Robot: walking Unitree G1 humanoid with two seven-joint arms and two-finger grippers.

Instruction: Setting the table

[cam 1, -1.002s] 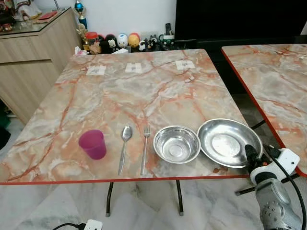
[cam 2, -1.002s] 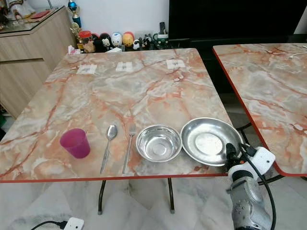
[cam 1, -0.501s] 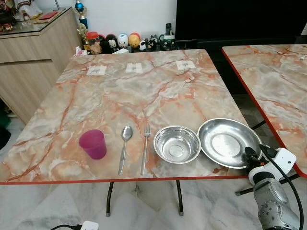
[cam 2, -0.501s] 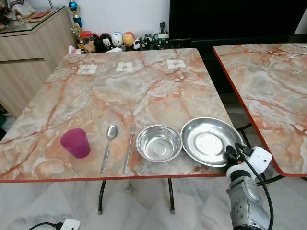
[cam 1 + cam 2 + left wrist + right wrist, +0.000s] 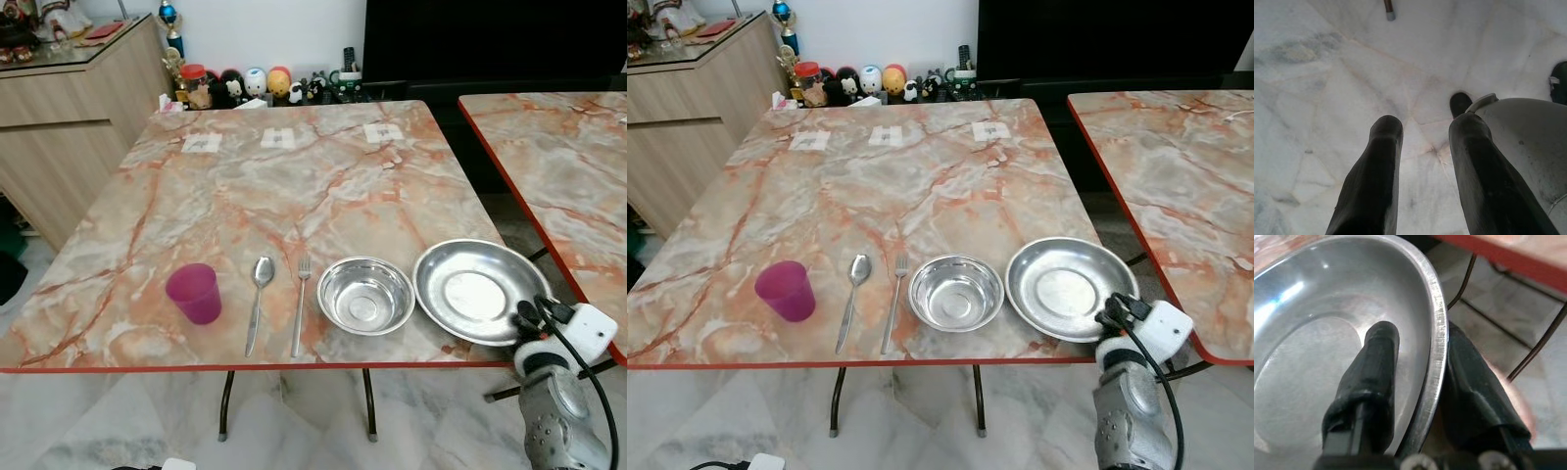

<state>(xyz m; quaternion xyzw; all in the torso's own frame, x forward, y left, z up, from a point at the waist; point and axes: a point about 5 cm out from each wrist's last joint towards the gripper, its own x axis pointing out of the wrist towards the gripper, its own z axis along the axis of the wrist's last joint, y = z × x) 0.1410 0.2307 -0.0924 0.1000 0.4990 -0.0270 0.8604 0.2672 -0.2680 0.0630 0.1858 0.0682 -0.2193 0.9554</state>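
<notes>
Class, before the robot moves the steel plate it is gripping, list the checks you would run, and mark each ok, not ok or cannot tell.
1. Right gripper straddles the plate rim, one finger inside, one outside: ok.
2. Grip firm enough to lift: cannot tell.
3. Plate clear of the bowl: cannot tell; they sit very close.
4. Plate fully on the table: not ok; its rim overhangs the near right corner.
5. Fork, spoon and pink cup out of the way: ok.
6. Left gripper idle over the floor: ok.

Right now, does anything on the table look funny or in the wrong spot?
Yes: the big steel plate hangs past the table's near right corner, with the right end effector straddling its rim. The cup, spoon, fork and bowl sit in a neat row.
</notes>
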